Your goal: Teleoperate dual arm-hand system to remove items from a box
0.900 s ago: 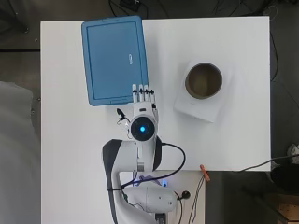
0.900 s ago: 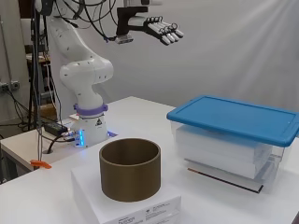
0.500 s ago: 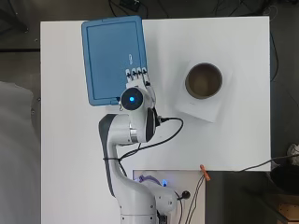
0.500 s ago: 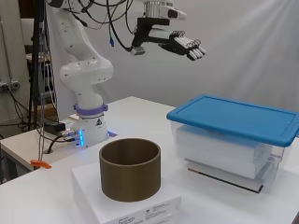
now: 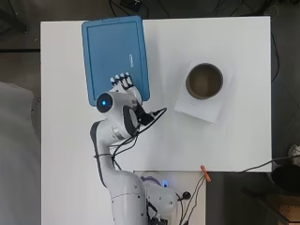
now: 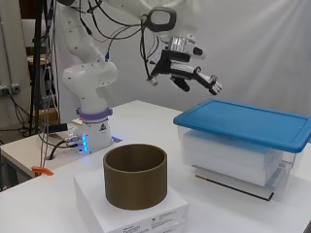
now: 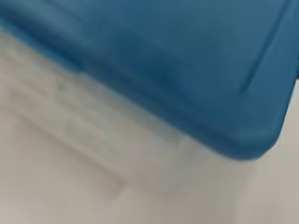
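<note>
The hand (image 6: 192, 77) is hovering above the lidded box (image 5: 116, 57), fingers extended and holding nothing. The brown cylinder (image 5: 204, 81) is sitting at the box's 3 o'clock.

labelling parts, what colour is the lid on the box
Blue lid, clearest in the overhead view.

The arm (image 6: 97, 77) reaches forward with the hand (image 6: 194, 77) held high, fingers (image 5: 123, 80) straight and angled downward, holding nothing.
</note>
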Controlling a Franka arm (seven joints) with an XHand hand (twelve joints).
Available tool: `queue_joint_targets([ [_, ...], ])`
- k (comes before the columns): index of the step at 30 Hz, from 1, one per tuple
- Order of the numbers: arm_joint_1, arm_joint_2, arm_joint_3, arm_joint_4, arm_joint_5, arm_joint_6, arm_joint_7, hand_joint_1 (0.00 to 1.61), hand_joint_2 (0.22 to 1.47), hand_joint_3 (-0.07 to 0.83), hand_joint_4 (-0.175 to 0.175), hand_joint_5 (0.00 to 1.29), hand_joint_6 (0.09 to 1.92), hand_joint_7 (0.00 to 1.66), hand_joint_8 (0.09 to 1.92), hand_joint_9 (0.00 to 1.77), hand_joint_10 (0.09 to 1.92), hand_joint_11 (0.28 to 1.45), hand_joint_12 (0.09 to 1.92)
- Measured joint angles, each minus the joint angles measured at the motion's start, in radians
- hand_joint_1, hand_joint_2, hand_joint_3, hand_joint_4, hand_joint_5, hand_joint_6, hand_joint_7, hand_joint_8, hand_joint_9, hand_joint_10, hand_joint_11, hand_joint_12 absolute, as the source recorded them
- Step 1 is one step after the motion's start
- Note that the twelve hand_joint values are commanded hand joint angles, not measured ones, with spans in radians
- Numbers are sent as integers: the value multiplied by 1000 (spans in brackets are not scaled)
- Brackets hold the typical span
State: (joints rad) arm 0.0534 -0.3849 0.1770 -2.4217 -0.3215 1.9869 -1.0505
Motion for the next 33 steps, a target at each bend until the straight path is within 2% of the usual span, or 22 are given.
queue_joint_targets([
  [4, 6, 4, 16, -122, -29, 25, -6, 109, 706, -19, 53, 13, 87, 91, 87, 243, 87, 381, 87],
  [9, 9, 24, 60, -118, -115, 18, 32, 269, 790, 17, 45, 46, 87, 78, 87, 231, 87, 375, 87],
  [12, 10, 34, 80, -122, -151, 15, 95, 325, 815, 15, 34, 67, 87, 81, 87, 226, 87, 370, 87],
  [14, 10, 47, 90, -119, -178, 26, 154, 372, 840, 8, 33, 129, 87, 133, 87, 256, 87, 376, 87],
  [16, 12, 57, 97, -120, -232, 67, 219, 415, 860, 10, 29, 167, 87, 161, 87, 267, 87, 377, 87],
  [18, 12, 61, 104, -118, -280, 117, 253, 436, 877, 14, 22, 172, 87, 155, 87, 262, 87, 377, 87],
  [20, 11, 85, 107, -110, -315, 134, 287, 478, 889, 15, 10, 117, 87, 127, 87, 265, 87, 386, 87],
  [21, 10, 96, 106, -107, -340, 145, 307, 839, 975, 14, 22, 346, 87, 346, 448, 534, 389, 538, 87],
  [22, 10, 106, 104, -103, -375, 158, 331, 1068, 1078, 26, -13, 515, 519, 488, 918, 670, 858, 633, 544],
  [23, 11, 110, 96, -103, -406, 174, 347, 1178, 1168, 44, -35, 561, 963, 529, 1271, 701, 1219, 634, 952],
  [24, 12, 107, 85, -106, -416, 190, 344, 1230, 1226, 45, -43, 571, 1254, 543, 1467, 709, 1406, 604, 1162],
  [25, 14, 102, 71, -108, -408, 204, 325, 1255, 1259, 32, -46, 578, 1406, 555, 1556, 717, 1481, 578, 1233],
  [26, 15, 99, 61, -106, -376, 209, 300, 1269, 1275, 19, -50, 588, 1459, 565, 1599, 725, 1508, 564, 1239],
  [31, 23, 68, 13, -58, -83, 143, 131, 1287, 1288, 0, -78, 609, 1423, 582, 1652, 737, 1554, 555, 1202],
  [33, 27, 49, 4, -18, -35, 107, 86, 1288, 1290, 1, -86, 607, 1408, 580, 1658, 737, 1574, 557, 1213],
])
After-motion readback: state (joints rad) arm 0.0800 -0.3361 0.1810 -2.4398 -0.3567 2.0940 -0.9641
